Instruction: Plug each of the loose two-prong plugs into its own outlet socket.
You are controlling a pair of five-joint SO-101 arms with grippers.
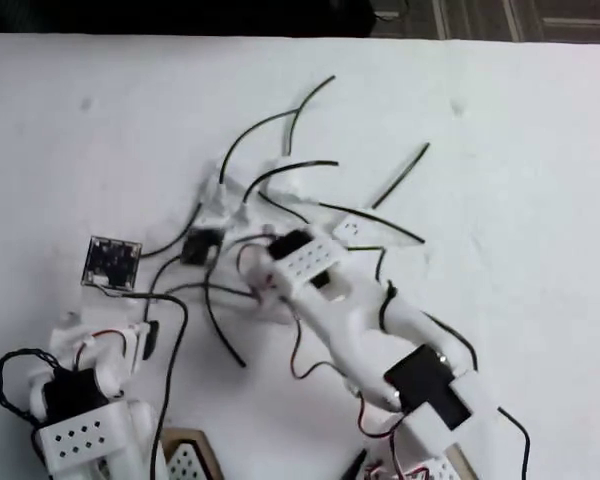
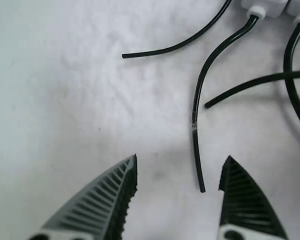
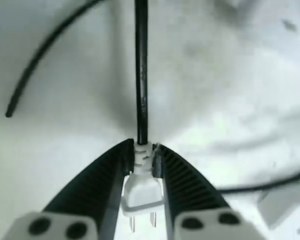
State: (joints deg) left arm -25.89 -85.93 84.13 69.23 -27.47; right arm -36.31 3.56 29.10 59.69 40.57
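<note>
Right hand [image 3: 141,150]: clenched on a white two-prong plug [image 3: 139,192]. Both ribbed fingers [image 3: 102,185] press the plug's strain relief from opposite sides. The two prongs point back toward the wrist. The plug's black cord [image 3: 141,75] runs straight out from between the fingertips over the counter [image 3: 230,100].

Left hand [image 2: 181,162]: released, fingers spread wide, nothing grasped. The cut end of a loose cord [image 2: 196,150] lies on the counter in the gap, nearer one finger; whether it touches that finger cannot be told. White connector bodies [image 2: 262,6] with cords attached sit well ahead of the fingertips.

Arm pose, high view: the right arm [image 1: 350,310] extends from the near right edge diagonally to the centre of the counter, its wrist above the tangle of cords. The left arm [image 1: 85,420] is folded at the near left corner.

Clearance: the white connector bodies [image 1: 220,195] and their cords cluster at the centre. Bare counter [image 1: 540,150] lies on both sides of the cluster and behind it, up to the far edge.
</note>
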